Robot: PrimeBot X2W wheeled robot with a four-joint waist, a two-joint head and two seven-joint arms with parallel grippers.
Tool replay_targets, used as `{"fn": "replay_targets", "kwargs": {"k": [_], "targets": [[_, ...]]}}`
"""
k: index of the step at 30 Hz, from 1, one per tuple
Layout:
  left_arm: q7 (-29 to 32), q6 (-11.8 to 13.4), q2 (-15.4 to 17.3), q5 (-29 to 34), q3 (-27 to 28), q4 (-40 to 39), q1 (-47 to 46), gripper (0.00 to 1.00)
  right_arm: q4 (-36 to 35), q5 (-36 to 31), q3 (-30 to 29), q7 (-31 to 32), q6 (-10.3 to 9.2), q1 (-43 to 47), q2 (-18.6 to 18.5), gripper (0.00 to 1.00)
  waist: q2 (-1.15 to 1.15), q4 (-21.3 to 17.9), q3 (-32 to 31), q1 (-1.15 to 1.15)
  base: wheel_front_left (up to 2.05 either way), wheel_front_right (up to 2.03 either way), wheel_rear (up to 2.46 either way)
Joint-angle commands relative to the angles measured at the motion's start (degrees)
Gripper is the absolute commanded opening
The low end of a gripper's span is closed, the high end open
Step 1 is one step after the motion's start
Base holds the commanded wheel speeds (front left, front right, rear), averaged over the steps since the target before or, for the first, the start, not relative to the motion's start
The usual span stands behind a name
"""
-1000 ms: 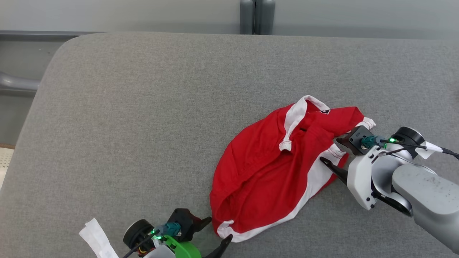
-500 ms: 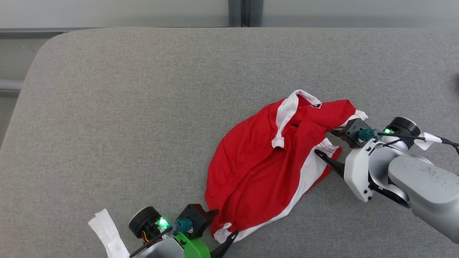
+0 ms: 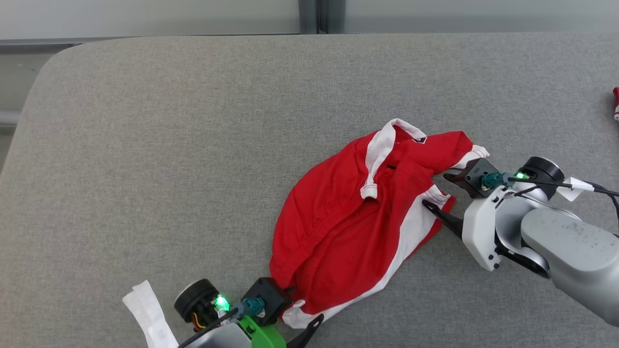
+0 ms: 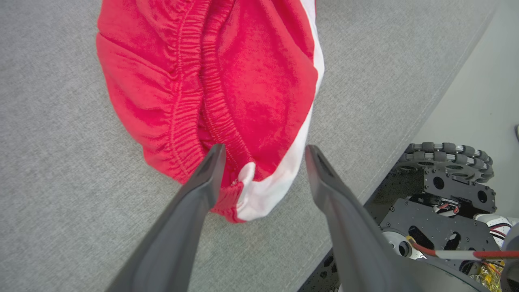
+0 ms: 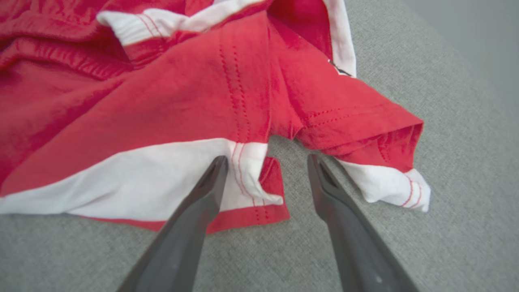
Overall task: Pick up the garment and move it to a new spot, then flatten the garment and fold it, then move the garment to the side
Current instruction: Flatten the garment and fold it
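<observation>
Garment (image 3: 348,227), red shorts with white side stripes, lies crumpled on the grey cushion (image 3: 169,145), right of the middle and near the front edge. It looks light, soft and limp, so it will likely sag when lifted. The left gripper (image 4: 264,148) stands open around the elastic waistband corner, and the right gripper (image 5: 266,158) is open at a white leg hem. These 2 thicker edges seem the safest holds.

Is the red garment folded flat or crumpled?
Crumpled: the garment lies bunched and wrinkled, its hems turned over unevenly, not laid flat or folded neatly.
</observation>
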Motion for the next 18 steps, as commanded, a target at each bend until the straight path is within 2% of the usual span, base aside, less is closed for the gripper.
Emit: {"fn": "replay_targets", "kwargs": {"k": [1,10,12,13,14,16,18], "targets": [[0.39,0.29,0.44,-0.18,-0.04,0.4,0.34,1.0,0.18,0.39,0.15,-0.39,-0.06,-0.97,-0.07,1.0,0.0,-0.03,0.14,0.0,0.0,0.0,0.0],[1.04,0.73,1.07,-0.66,0.14,4.47,-0.25,1.0,-0.45,1.07,0.72,0.01,-0.06,-1.15,0.54,1.0,0.0,-0.22,0.89,0.0,0.0,0.0,0.0],[0.91,0.9,1.06,-1.01,0.34,4.97,-0.23,1.0,-0.93,1.57,0.81,-0.11,-0.06,-0.91,0.27,0.4,0.0,-0.18,0.86,0.0,0.0,0.0,0.0],[0.82,0.92,1.1,-1.25,0.42,5.13,-0.14,1.0,-1.12,1.79,0.81,-0.16,-0.06,-0.82,0.02,0.15,0.0,-0.18,0.78,0.0,0.0,0.0,0.0],[0.86,0.85,1.13,-1.56,0.42,5.38,-0.01,0.78,-1.38,2.06,0.85,0.01,-0.06,-0.56,-0.23,0.0,0.0,-0.2,0.6,0.0,0.0,0.0,0.0],[0.96,0.58,1.19,-2.53,0.43,5.92,0.43,0.0,-2.11,2.75,0.91,0.29,-0.06,-0.2,-0.7,0.0,0.0,-0.28,0.27,0.0,0.0,0.0,0.0],[1.2,0.3,1.3,-3.73,0.33,6.5,0.94,0.0,-3.0,3.87,0.92,0.15,-0.06,0.13,-1.41,0.0,0.0,-0.42,-0.26,0.0,0.0,0.0,0.0]]}}
